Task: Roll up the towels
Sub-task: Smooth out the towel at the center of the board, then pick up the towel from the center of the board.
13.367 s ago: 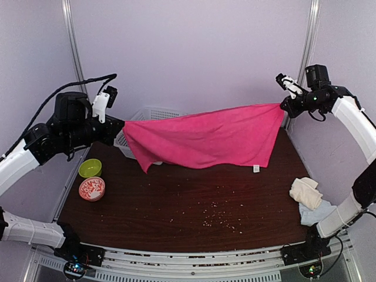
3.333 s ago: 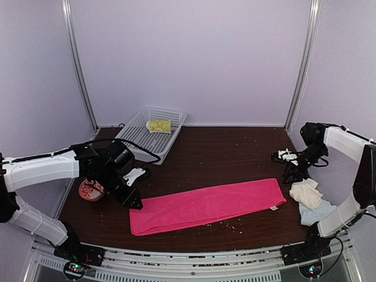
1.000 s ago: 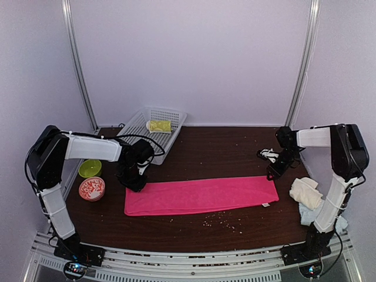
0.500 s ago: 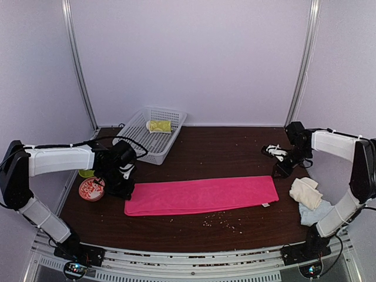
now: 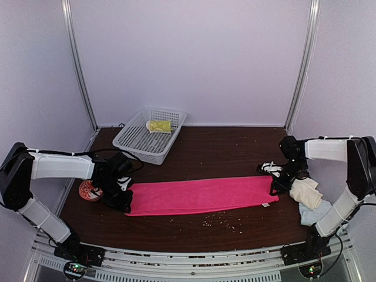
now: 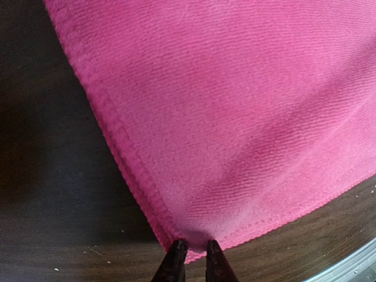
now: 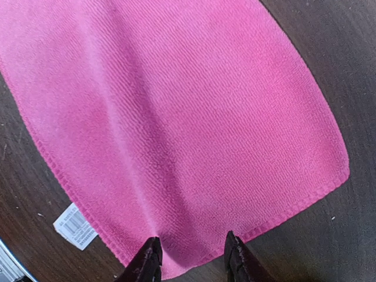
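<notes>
The hot-pink towel lies folded into a long strip across the table's middle. My left gripper is low at its left near corner. In the left wrist view that gripper is shut on the corner of the pink cloth, which bunches between the tips. My right gripper sits at the strip's right end. Seen from the right wrist, it stands open, tips resting on the pink towel beside its white tag. A rolled lime-yellow towel lies in the basket.
The white basket stands at the back left. A red-and-white bowl sits just left of my left arm. A cream towel and a pale-blue one lie at the right edge. Crumbs dot the table before the strip.
My left gripper slid toward the near corner of the towel's left end. My right gripper came down from behind the strip onto its right end.
</notes>
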You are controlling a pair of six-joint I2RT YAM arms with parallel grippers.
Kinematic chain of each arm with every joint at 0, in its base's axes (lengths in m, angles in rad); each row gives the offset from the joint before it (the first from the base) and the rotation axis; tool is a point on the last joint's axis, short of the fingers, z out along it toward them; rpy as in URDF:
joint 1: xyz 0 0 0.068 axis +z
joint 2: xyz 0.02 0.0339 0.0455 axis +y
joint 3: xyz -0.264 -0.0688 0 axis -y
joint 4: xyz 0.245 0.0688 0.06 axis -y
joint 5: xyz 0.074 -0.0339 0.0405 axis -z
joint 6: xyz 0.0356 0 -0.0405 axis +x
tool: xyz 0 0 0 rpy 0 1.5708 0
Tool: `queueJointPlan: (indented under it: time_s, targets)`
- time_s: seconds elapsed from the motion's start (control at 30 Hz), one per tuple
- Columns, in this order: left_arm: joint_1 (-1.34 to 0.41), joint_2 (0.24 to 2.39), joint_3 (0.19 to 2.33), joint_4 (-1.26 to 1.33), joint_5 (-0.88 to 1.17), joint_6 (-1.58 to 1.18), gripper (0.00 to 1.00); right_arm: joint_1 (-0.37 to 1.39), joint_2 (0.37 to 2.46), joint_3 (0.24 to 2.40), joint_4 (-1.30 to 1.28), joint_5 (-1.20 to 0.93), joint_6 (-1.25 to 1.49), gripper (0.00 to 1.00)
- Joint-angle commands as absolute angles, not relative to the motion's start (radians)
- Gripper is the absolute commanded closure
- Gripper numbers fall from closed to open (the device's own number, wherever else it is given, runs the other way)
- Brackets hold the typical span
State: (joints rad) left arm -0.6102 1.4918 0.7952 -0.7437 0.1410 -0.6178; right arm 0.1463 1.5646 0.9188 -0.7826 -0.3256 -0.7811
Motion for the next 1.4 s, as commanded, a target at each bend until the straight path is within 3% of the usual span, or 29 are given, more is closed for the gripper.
queueJointPlan:
  time_s: [0.0,0.13,0.27,0.53,0.73,1.37]
  targets:
    - [-0.6,1.524,0.769,-0.738,0.072,-0.624,0.88,0.15,1.619,0.889,-0.704,-0.244,-0.764,0.63]
    - [-0.597,1.558,0.746,-0.761,0.033,-0.633,0.93,0.149,1.661,0.882,-0.639,-0.122,-0.693,0.63]
    - [-0.599,1.555,0.762,-0.758,0.045,-0.614,0.92,0.146,1.657,0.92,-0.669,-0.138,-0.672,0.64]
    - [-0.599,1.449,0.93,-0.81,0.057,-0.524,0.81,0.127,1.613,1.101,-0.804,-0.239,-0.549,0.57]
    - [-0.598,1.515,1.009,-0.803,0.032,-0.468,0.8,0.109,1.738,1.201,-0.91,-0.287,-0.479,0.56]
    - [-0.599,1.621,0.903,-0.706,-0.007,-0.431,0.84,0.163,1.878,1.136,-0.848,-0.176,-0.421,0.6]
